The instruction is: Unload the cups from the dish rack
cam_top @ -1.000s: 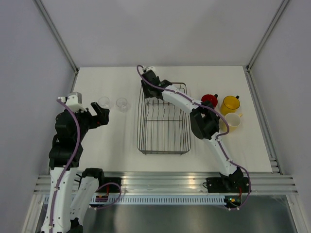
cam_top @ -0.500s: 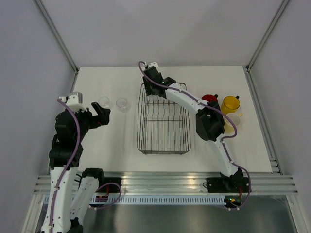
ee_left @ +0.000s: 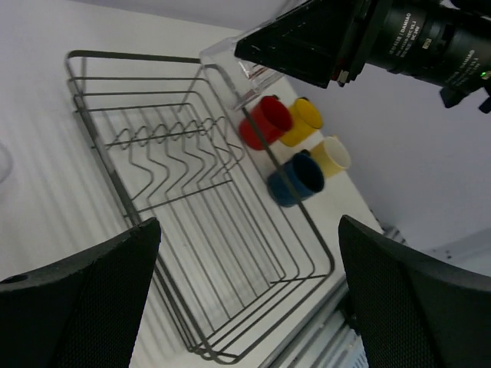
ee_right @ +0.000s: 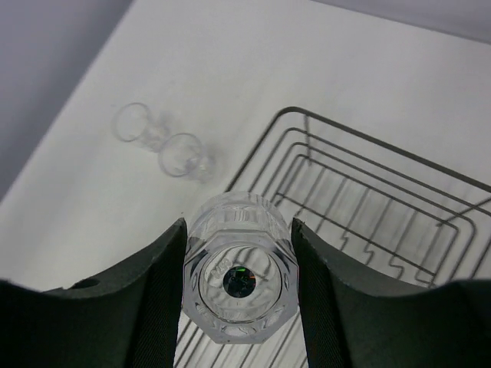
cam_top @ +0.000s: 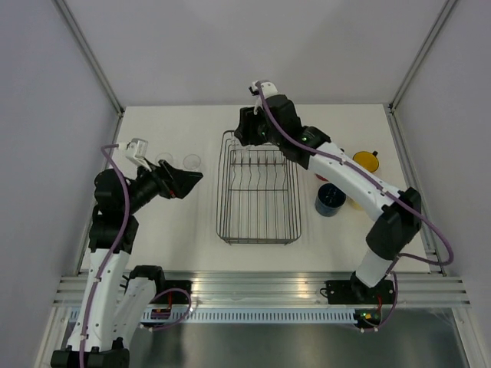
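Observation:
My right gripper [ee_right: 239,307] is shut on a clear glass tumbler [ee_right: 239,276] and holds it in the air over the far left corner of the dark wire dish rack [cam_top: 257,222]. In the top view this gripper [cam_top: 247,130] hides the tumbler. Two more tumblers [cam_top: 163,159] [cam_top: 192,161] stand on the table left of the rack. Red [ee_left: 265,123], yellow [ee_left: 301,119], cream [ee_left: 331,156] and dark blue [ee_left: 295,178] mugs stand right of the rack. My left gripper [cam_top: 190,181] is open and empty, left of the rack. No cups show inside the rack [ee_left: 192,230].
The right arm's forearm [cam_top: 345,172] crosses over the mugs and hides the red and cream ones in the top view. A metal rail [cam_top: 253,287] runs along the table's near edge. Walls close in at left, right and back.
The right arm has risen and its elbow has swung right, uncovering the blue mug; its gripper has moved a little back. The left gripper has swung right toward the rack.

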Robot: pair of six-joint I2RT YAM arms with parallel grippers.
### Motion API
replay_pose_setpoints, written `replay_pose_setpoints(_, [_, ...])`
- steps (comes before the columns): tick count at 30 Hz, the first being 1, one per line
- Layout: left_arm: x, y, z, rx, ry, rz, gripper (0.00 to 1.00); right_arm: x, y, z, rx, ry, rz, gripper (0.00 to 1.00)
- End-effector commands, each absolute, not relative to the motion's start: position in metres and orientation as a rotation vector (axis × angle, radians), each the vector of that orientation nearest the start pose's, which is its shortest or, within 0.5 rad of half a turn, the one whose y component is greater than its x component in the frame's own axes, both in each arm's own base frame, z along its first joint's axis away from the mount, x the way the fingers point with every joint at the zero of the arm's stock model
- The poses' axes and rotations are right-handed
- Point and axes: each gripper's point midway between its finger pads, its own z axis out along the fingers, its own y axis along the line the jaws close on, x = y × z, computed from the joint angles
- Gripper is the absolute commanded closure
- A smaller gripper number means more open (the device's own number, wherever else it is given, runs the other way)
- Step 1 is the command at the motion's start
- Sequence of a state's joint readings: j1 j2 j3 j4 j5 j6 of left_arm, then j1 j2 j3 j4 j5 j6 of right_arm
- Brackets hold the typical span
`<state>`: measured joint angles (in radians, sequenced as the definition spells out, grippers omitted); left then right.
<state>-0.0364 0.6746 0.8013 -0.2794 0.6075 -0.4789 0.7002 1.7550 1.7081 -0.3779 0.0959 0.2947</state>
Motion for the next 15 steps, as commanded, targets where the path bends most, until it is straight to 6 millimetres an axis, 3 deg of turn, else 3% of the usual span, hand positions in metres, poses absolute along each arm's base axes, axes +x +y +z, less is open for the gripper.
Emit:
replay_pose_setpoints(1, [0.216,-0.164,0.348,0.281,1.567,-1.237,0.00,0.363,0.367,0.335,-0.469,1.809,0.921,0.67])
replay_pose_setpoints(2, [0.215,-0.166,0.350,0.293,1.549,-1.271,0.00,0.350,0.366,0.349,-0.485,1.764,0.980,0.67])
replay_pose_setpoints(3, [0.212,-0.168,0.353,0.305,1.528,-1.302,0.00,0.335,0.371,0.343,-0.516,1.772,1.063,0.67])
replay_pose_setpoints(4, [0.206,-0.172,0.350,0.295,1.530,-1.377,0.00,0.326,0.371,0.362,-0.514,1.704,1.119,0.67])
replay_pose_setpoints(6, [0.201,-0.175,0.363,0.344,1.439,-1.404,0.00,0.305,0.376,0.361,-0.546,1.682,1.252,0.67])
replay_pose_setpoints(7, [0.199,-0.176,0.366,0.328,1.436,-1.442,0.00,0.297,0.375,0.380,-0.551,1.599,1.296,0.68])
replay_pose_setpoints(8, [0.199,-0.177,0.365,0.330,1.425,-1.451,0.00,0.292,0.374,0.373,-0.552,1.598,1.323,0.69])
replay_pose_setpoints(10, [0.201,-0.176,0.366,0.301,1.426,-1.462,0.00,0.280,0.373,0.393,-0.550,1.503,1.391,0.70])
replay_pose_setpoints(11, [0.202,-0.177,0.366,0.296,1.422,-1.468,0.00,0.278,0.372,0.389,-0.548,1.506,1.408,0.70])
replay_pose_setpoints(15, [0.201,-0.179,0.372,0.266,1.383,-1.515,0.00,0.256,0.376,0.404,-0.574,1.394,1.568,0.71])
